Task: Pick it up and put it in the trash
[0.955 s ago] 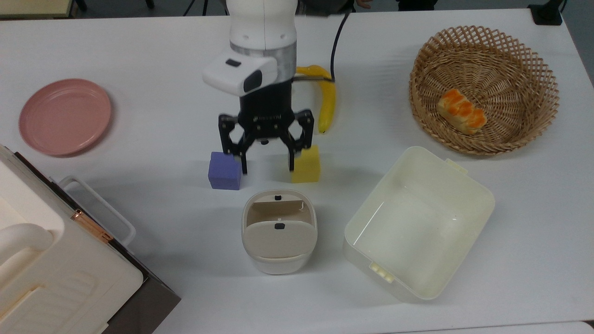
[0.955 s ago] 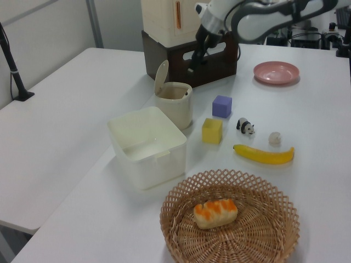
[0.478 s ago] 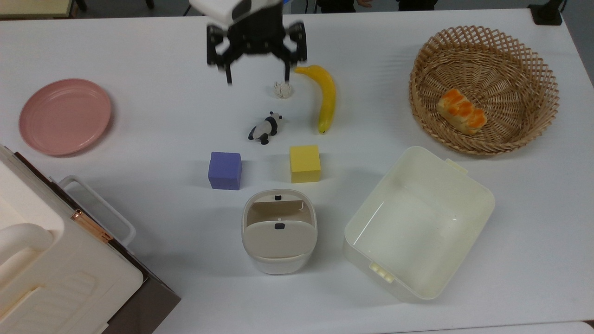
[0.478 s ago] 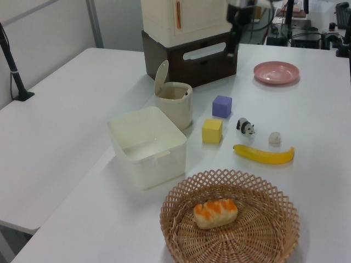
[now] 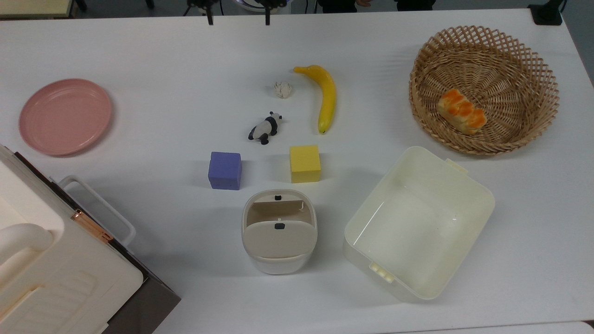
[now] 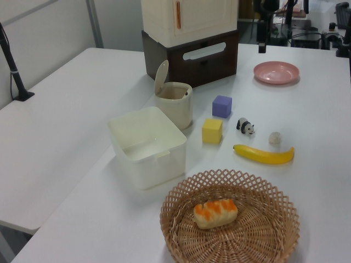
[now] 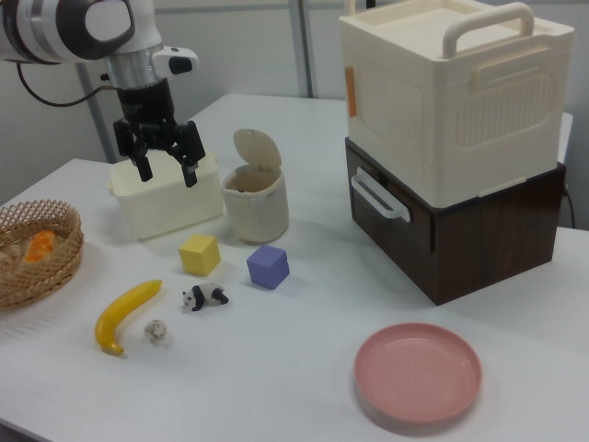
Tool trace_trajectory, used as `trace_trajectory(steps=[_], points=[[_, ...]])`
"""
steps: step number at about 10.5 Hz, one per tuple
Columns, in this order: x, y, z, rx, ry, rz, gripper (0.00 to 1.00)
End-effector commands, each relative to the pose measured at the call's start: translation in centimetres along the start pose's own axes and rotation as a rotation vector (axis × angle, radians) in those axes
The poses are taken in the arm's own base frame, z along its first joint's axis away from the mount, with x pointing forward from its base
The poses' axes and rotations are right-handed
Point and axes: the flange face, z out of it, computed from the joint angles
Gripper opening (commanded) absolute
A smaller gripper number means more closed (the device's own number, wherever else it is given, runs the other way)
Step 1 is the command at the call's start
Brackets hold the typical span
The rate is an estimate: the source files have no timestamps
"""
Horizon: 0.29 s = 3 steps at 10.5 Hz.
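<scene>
A small crumpled off-white paper wad [image 5: 282,89] [image 6: 275,138] [image 7: 155,331] lies on the white table just left of the banana in the top view. The cream trash bin [image 5: 279,239] [image 6: 174,103] [image 7: 253,201] stands near the table's front edge in the top view, in front of the two foam cubes, its tan flap tipped up and the mouth open. My gripper [image 5: 238,19] [image 7: 167,172] is open and empty. It hangs high above the table at the top view's upper edge, far from the wad and the bin.
Panda figurine [image 5: 265,128], banana [image 5: 326,95], purple cube [image 5: 225,170] and yellow cube [image 5: 305,163] lie mid-table. A cream tub [image 5: 417,222] sits right of the bin, a wicker basket [image 5: 510,60] with bread beyond it. Pink plate [image 5: 65,116] and stacked boxes [image 5: 46,269] are at the left.
My open gripper has lifted and pulled back from over the two cubes to the top view's upper edge, uncovering the panda and the wad. Nothing on the table has moved.
</scene>
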Motion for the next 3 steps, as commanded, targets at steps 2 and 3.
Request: trace_trajectory(steps=[2,3], points=[[-1.89,0.82,-0.53,-0.011,-0.025,0.017,1.0],[-1.9,0.91,-0.88,-0.009,-0.024,0.002,1.0]])
